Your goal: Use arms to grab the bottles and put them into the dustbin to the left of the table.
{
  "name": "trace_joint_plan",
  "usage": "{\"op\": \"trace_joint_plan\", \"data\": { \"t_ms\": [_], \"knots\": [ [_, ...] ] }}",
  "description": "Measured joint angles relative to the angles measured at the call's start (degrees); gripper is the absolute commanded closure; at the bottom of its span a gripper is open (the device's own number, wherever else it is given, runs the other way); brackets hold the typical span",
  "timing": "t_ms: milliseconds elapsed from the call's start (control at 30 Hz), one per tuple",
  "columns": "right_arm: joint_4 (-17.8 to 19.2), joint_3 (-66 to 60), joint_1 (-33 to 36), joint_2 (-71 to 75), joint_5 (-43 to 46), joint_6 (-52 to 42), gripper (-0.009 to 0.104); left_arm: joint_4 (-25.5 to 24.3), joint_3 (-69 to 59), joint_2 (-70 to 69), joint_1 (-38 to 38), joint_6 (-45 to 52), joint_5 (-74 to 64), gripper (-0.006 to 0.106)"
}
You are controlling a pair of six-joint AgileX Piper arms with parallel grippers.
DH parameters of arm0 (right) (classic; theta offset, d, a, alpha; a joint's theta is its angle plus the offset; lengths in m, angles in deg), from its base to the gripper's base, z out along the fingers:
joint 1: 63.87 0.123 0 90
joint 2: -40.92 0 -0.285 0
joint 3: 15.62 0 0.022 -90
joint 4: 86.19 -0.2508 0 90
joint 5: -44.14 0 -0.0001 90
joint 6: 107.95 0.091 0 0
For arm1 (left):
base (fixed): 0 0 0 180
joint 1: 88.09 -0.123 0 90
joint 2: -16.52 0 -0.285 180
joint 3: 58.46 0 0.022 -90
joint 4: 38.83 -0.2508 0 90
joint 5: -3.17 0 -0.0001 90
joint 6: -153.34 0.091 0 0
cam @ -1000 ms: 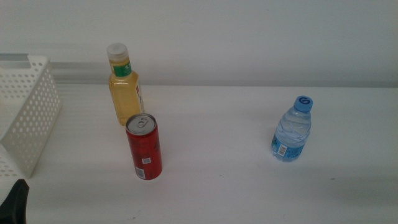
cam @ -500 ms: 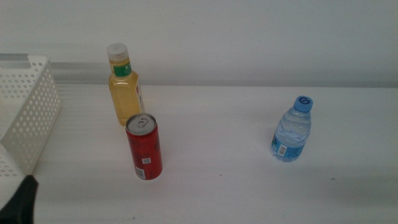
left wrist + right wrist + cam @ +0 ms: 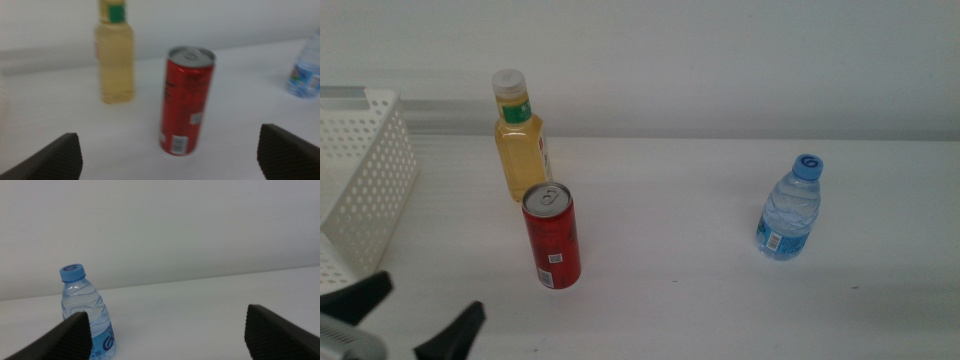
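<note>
Perforated white walls mark the dustbin [image 3: 365, 175] at the far left edge of the table [image 3: 670, 210] in the middle view; only its near corner and one long side show, and its inside cannot be seen from here, so what it holds cannot be told. Three containers stand upright on the white tabletop, all outside the bin. The tall bottle [image 3: 519, 138] sits nearest the back wall, filled most of the way with clear yellow liquid, closed by a white cap above a green neck label. Just in front of it and slightly to its right stands the red can [image 3: 551, 237], its silver top with pull tab unopened, a white barcode patch low on its side. The two are close but apart. Well apart on the right side of the table stands the small water bottle [image 3: 790, 209], clear with a blue cap and a blue label near its base. The left gripper [image 3: 405, 320] pokes up at the bottom left corner of the middle view, jaws spread wide, gripping nothing; its wrist view looks straight at the can [image 3: 186, 100], with the yellow bottle [image 3: 115, 52] behind it. The right gripper [image 3: 165, 330] is out of the middle view; its wrist view shows jaws parted wide and empty, the water bottle [image 3: 85, 315] standing ahead near one jaw.
</note>
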Motion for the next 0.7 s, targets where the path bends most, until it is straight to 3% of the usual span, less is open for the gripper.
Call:
{"op": "trace_joint_plan", "data": {
  "t_ms": [267,700],
  "knots": [
    [0.0,0.0,0.0,0.0,0.0,0.0,0.013,4.4,0.0,18.3,6.3,1.2,14.6,0.007],
    [0.0,0.0,0.0,0.0,0.0,0.0,0.013,4.2,0.0,44.2,7.0,-0.5,41.4,0.007]
  ]
}}
